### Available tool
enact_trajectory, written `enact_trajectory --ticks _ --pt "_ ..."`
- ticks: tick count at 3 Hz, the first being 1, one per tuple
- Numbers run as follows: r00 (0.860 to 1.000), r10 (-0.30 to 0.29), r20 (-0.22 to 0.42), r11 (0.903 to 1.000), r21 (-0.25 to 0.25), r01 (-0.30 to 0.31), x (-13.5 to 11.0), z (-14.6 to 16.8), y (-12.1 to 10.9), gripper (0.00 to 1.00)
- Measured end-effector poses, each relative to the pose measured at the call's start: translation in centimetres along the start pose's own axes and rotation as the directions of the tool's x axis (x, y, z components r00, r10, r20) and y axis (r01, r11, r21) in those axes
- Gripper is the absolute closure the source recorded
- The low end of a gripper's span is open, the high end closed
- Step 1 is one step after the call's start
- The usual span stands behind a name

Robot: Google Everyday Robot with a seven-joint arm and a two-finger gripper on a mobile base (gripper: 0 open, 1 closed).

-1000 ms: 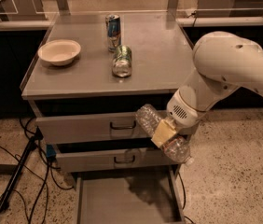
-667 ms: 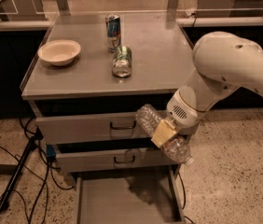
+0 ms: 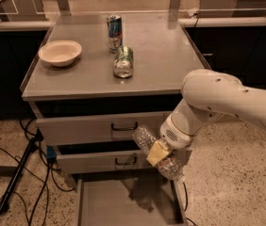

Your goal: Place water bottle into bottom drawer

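A white arm's claw [image 3: 157,152] pinches the water bottle [image 3: 145,139] around its middle. The bottle is tilted in front of the two upper drawers [image 3: 76,128]. Its lower end hangs near the right edge of the pulled-out bottom drawer [image 3: 109,206]. On the table [image 3: 170,55], a bowl [image 3: 60,52] and two cans [image 3: 123,61] sit back from the front edge.

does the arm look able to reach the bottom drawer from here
Probably yes: the tool, gripping the water bottle, hangs in front of the middle drawer, just above the open bottom drawer, with nothing between.
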State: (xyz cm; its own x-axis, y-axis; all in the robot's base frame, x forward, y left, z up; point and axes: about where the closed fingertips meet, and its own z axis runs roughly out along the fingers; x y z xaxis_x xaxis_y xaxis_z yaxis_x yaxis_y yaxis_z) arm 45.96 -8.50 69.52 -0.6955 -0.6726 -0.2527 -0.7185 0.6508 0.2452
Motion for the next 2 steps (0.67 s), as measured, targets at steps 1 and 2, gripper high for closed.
enact_trajectory --ticks 1,2 --pt "1.0 0.0 0.0 1.0 0.0 0.0 0.0 0.0 0.0 1.0" --pt "1.0 0.016 -0.021 0.9994 -0.029 -0.017 0.9 3.5 0.8 1.0"
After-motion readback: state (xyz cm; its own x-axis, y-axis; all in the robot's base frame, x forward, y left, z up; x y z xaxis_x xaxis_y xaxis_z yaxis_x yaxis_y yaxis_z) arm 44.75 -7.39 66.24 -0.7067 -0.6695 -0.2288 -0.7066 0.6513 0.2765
